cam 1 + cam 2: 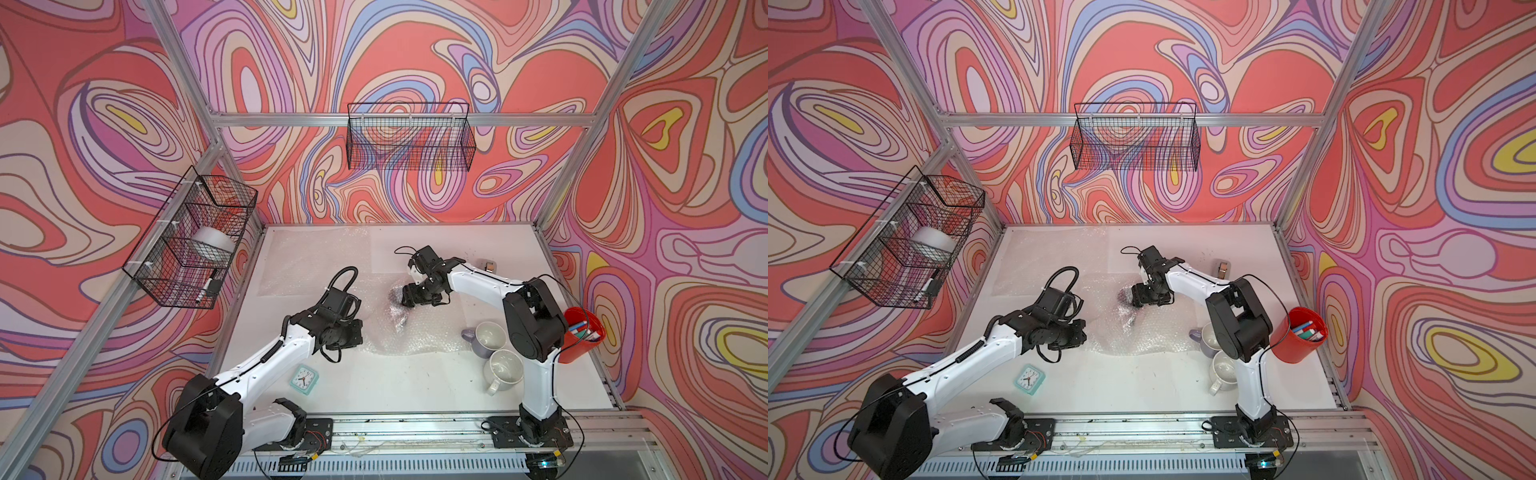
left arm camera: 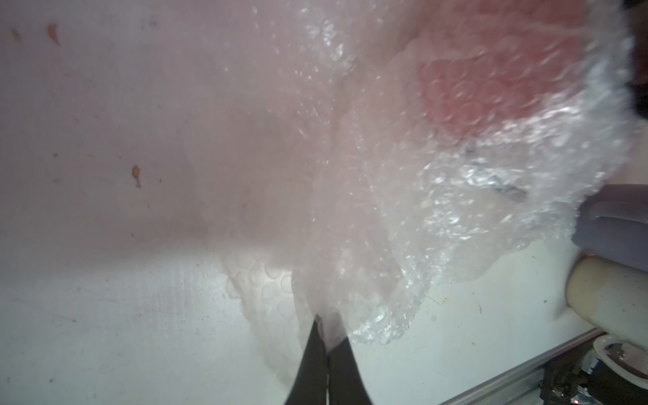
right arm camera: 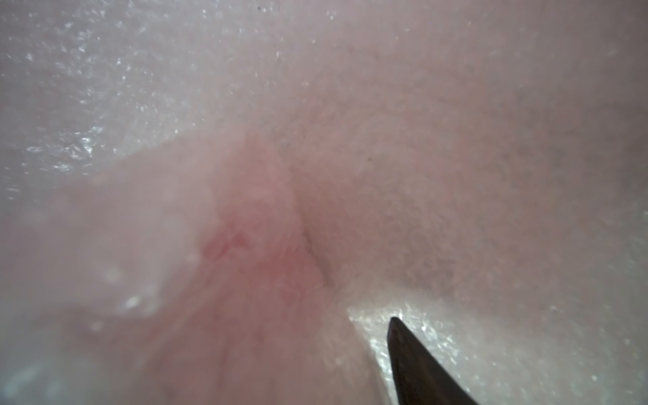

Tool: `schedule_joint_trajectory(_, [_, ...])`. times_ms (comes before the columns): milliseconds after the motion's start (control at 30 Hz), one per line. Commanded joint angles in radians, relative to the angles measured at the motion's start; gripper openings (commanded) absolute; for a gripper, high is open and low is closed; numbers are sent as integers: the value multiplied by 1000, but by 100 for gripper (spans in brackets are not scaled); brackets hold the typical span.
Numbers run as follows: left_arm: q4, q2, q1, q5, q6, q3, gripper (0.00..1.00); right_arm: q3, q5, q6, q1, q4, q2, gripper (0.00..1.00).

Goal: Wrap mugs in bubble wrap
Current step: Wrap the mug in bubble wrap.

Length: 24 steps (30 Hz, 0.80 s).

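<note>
A: Checked the left gripper (image 2: 329, 336) from its wrist camera. Found both fingers (image 2: 310, 368) pressed together, a thin edge of the bubble wrap (image 2: 403, 217) pinched between the tips
B: Agreed. Any read on the right gripper (image 1: 405, 299)?
A: Placed at the wrapped bundle near the middle of the table (image 1: 374, 399) in both top views. Caught only one finger (image 3: 413, 368) from its wrist camera, off to one side, with wrap pressed up close against the lens. Cannot tell whether clamped on the bundle or just standing wide around it
B: Noted as unclear. Located the red mug (image 1: 394, 296)?
A: Yes: inside that bundle, right against the right gripper, showing red through the bubbles from the left wrist camera. Traced the same crumpled sheet from the bundle toward the front of the table and across to the left gripper
B: And the remaining mugs?
A: Logged the lavender mug (image 1: 490, 334) and the white mug (image 1: 505, 368) upright, bare, just beside each other on the right arm's side, lavender one just beside the sheet's edge. Logged a second sheet (image 1: 311, 262) flat at the back, left arm's side
B: Also seen: teal alarm clock (image 1: 304, 378) near the left arm, red cup of markers (image 1: 582, 349) by the right arm's elbow
</note>
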<state>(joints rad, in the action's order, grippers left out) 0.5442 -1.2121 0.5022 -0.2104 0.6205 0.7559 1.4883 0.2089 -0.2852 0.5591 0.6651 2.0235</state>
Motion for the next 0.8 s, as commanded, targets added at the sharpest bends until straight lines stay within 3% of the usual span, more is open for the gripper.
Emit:
schedule_joint_trajectory(0, [23, 3, 16, -60, -21, 72, 2, -8, -17, 12, 1, 12, 20, 70])
schedule_joint_trajectory(167, [32, -41, 25, -122, -34, 162, 5, -3, -17, 16, 1, 16, 26, 70])
schedule_joint_trajectory(267, [101, -77, 25, -95, -54, 206, 7, -2, -18, 17, 1, 17, 24, 70])
schedule_joint_trajectory(567, [170, -86, 25, -65, -65, 206, 31, 10, -14, 18, 2, 21, 32, 70])
schedule_joint_trajectory(767, [148, -99, 26, -71, -60, 190, 31, 18, -11, 18, 2, 21, 37, 70])
